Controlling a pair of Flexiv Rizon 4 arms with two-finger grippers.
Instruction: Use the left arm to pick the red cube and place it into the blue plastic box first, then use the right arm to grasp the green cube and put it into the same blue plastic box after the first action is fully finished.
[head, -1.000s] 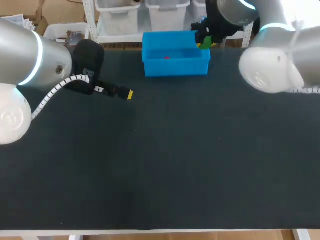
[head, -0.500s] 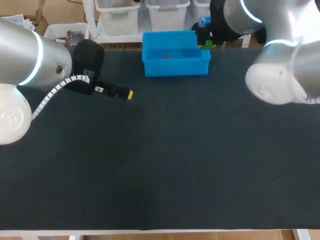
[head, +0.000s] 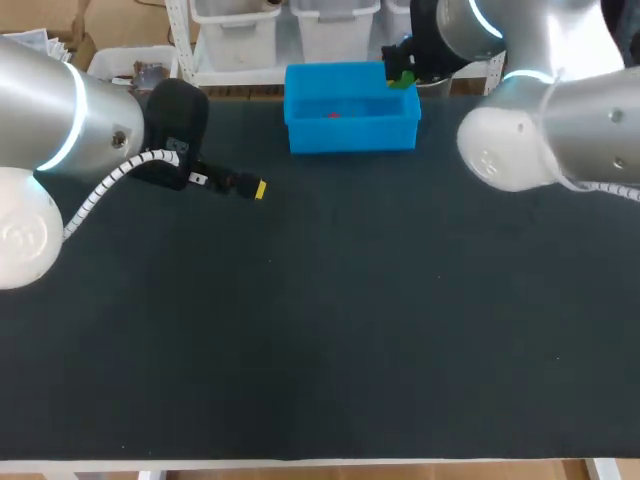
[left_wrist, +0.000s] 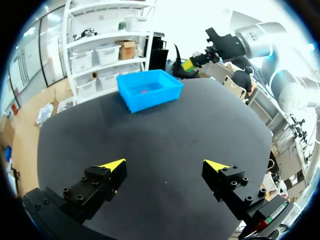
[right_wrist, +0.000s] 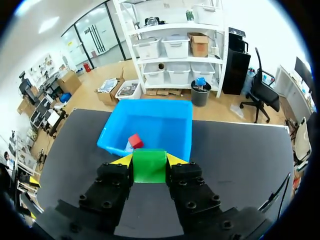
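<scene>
The blue plastic box (head: 350, 122) stands at the table's far edge, with the red cube (head: 333, 114) lying inside it. My right gripper (head: 401, 80) hangs over the box's right rim, shut on the green cube (head: 404, 79). In the right wrist view the green cube (right_wrist: 149, 165) sits squeezed between the yellow tips, with the blue box (right_wrist: 150, 125) and the red cube (right_wrist: 135, 141) just ahead and below. My left gripper (head: 258, 189) rests open and empty at the left; its wrist view shows the left gripper (left_wrist: 165, 166) spread wide, the blue box (left_wrist: 148, 88) far ahead.
The dark table mat (head: 330, 320) stretches bare from the box to the near edge. My right arm's elbow (head: 505, 150) looms over the mat right of the box.
My right gripper has carried the green cube leftward and a little farther back, over the box's right rim. The right elbow swung left. The left arm has kept still.
</scene>
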